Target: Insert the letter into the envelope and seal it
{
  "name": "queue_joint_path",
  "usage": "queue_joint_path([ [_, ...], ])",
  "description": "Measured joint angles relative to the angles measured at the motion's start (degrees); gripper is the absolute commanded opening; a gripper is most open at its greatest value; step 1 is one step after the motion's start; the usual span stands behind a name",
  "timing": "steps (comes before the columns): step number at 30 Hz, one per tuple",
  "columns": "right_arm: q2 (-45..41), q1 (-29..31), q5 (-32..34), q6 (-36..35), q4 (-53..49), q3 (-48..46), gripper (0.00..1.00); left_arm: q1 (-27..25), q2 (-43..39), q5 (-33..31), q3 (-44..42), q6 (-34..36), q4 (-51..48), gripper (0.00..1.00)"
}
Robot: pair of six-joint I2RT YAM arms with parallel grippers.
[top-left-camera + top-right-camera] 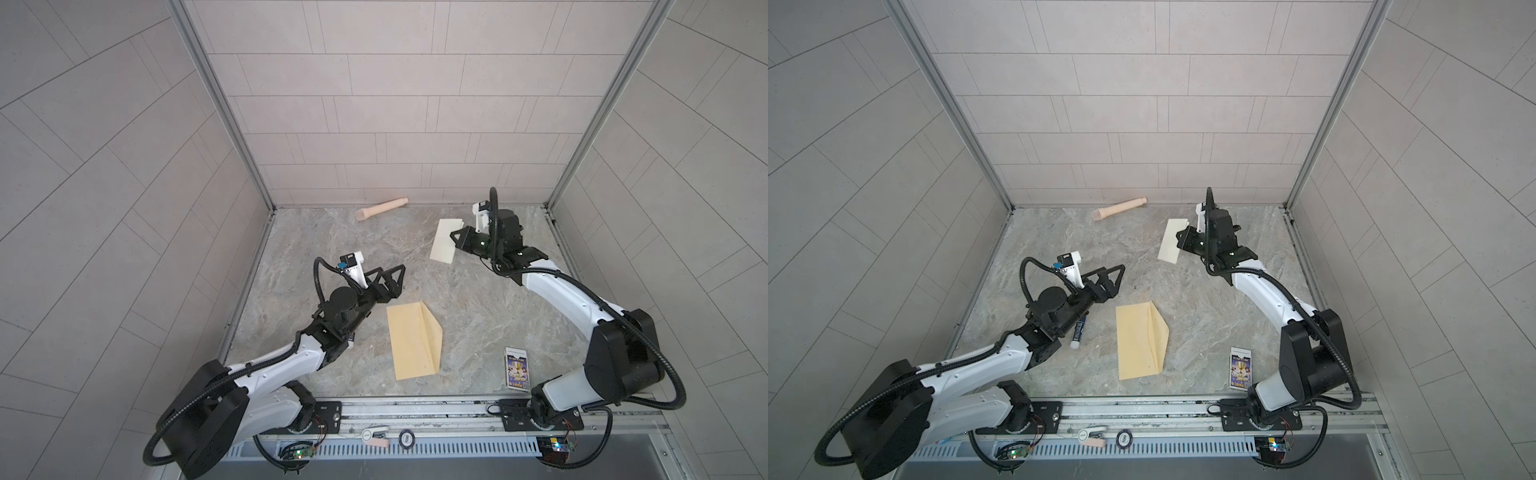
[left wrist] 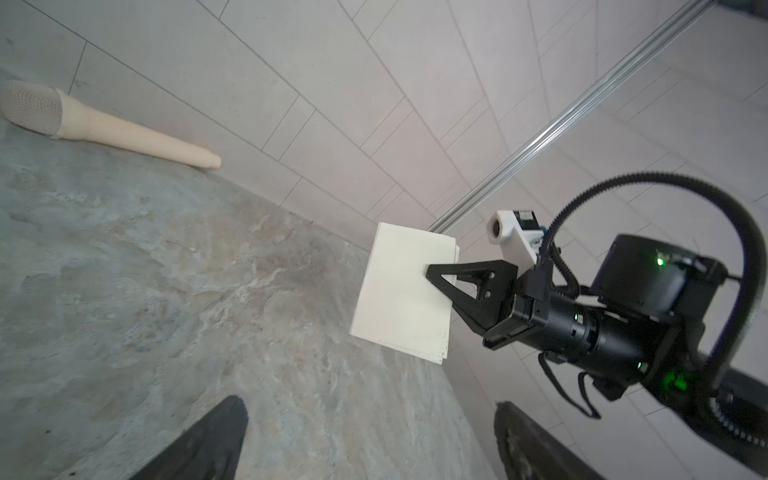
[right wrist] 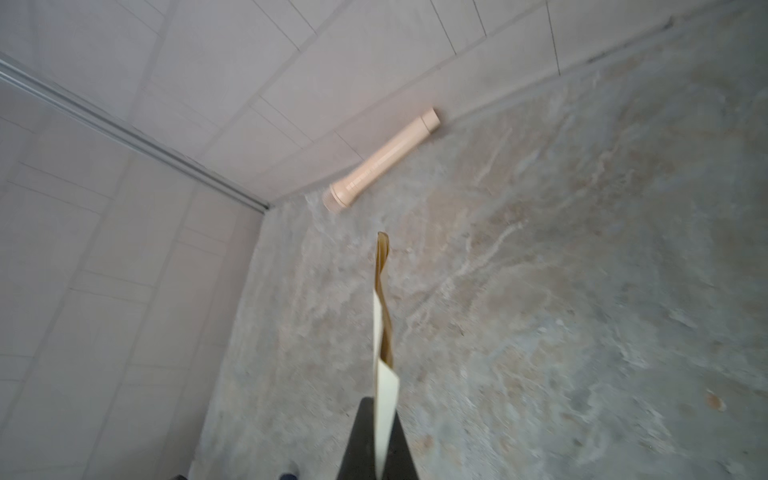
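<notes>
The cream-white letter (image 1: 444, 243) (image 1: 1169, 247) hangs above the back right of the table, pinched at one edge by my right gripper (image 1: 454, 237) (image 1: 1178, 235), which is shut on it. The left wrist view shows the letter (image 2: 399, 299) as a folded stack with the black fingers (image 2: 446, 276) clamped over its edge. It is edge-on in the right wrist view (image 3: 384, 395). The yellow-tan envelope (image 1: 409, 345) (image 1: 1138, 345) lies flat at centre front, its pointed flap toward the right. My left gripper (image 1: 390, 271) (image 1: 1111, 271) (image 2: 370, 415) is open and empty, just behind and left of the envelope.
A beige microphone (image 1: 381, 208) (image 1: 1119, 209) (image 2: 104, 124) (image 3: 382, 160) lies along the back wall. A small printed card box (image 1: 517, 368) (image 1: 1241, 370) sits front right by the right arm's base. A blue-and-white glue stick (image 1: 1077, 332) lies under the left arm.
</notes>
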Motion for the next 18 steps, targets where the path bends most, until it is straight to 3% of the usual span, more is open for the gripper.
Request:
queue_joint_path([
  [5, 9.2, -3.0, -5.6, -8.5, -11.8, 5.6, 0.00, 0.0, 2.2, 2.7, 0.8, 2.8, -5.1, 1.00],
  [11, 20.4, -5.3, -10.9, -11.9, -18.1, 14.5, 0.00, 0.2, 8.0, 8.0, 3.7, 2.6, -6.0, 1.00],
  [18, 26.7, -6.2, -13.0, -14.1, -23.6, 21.7, 0.00, 0.3, 8.7, 11.9, 7.0, 2.5, -6.9, 1.00],
])
